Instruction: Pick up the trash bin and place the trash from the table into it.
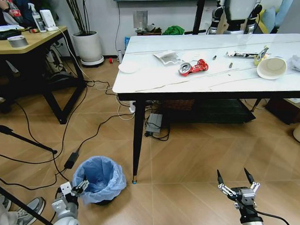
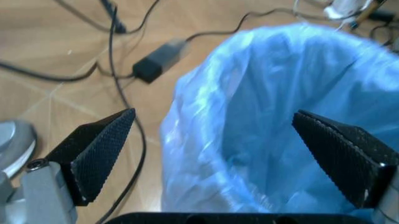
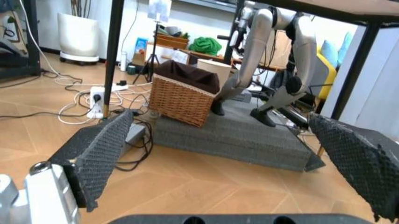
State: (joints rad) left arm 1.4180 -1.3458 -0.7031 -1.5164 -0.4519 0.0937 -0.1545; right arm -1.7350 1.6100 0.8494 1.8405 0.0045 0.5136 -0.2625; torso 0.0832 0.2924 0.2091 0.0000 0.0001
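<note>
Head view has the left tool down low at the rim of the trash bin, which sits on the floor just beside the worktop leg. Left wrist view shows its fingers spread wide — one outside the blue bag, one over the opening, not clamped on anything. Right tool hangs above the floor, also spread apart. Trash on the worktop — a crushed red can, a paper cup, wrappers.

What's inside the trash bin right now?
The trash bin shows just its crinkled blue bag lining; no litter is visible. Its bottom is hidden in the left wrist view. The open left gripper straddles its rim.
</note>
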